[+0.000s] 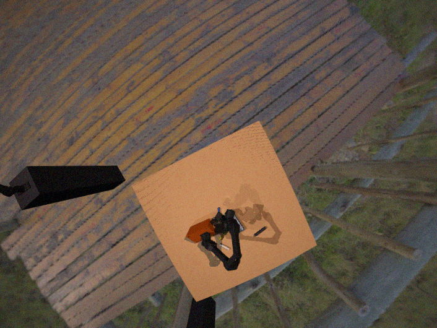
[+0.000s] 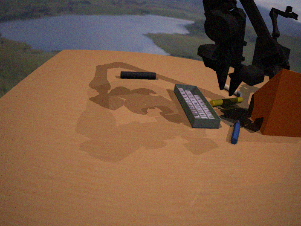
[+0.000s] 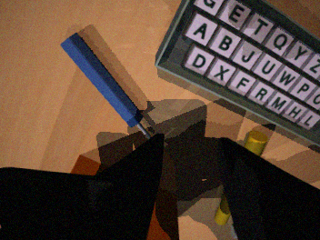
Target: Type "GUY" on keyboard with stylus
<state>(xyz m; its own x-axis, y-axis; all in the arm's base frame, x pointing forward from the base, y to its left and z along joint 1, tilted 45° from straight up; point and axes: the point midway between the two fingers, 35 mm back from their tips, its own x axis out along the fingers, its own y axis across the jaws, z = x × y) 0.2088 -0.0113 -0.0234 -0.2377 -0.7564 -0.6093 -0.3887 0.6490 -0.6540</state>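
Observation:
The blue stylus [image 1: 218,210] [image 2: 235,133] [image 3: 101,79] with a thin metal tip lies on the desk beside the keyboard's near end. The keyboard [image 2: 206,123] [image 3: 174,51] is a grey-green tray of white letter keys. In the wrist view, the G key [image 3: 209,2] is cut by the top edge, the Y key [image 3: 298,52] is in the same row and the U key [image 3: 268,68] is in the middle row. My gripper [image 2: 226,91] [image 3: 191,143] is partly open and empty, above the desk. In the wrist view, its left fingertip is close to the stylus's metal tip.
A yellow cylinder [image 2: 215,102] [image 3: 256,142] lies beside the keyboard, below my fingers. A white cylinder [image 1: 224,246] [image 2: 235,92] lies behind it. A large orange block [image 1: 201,230] [image 2: 286,104] stands on the stylus's other side. A black cylinder [image 1: 260,231] [image 2: 137,75] lies beyond the keyboard.

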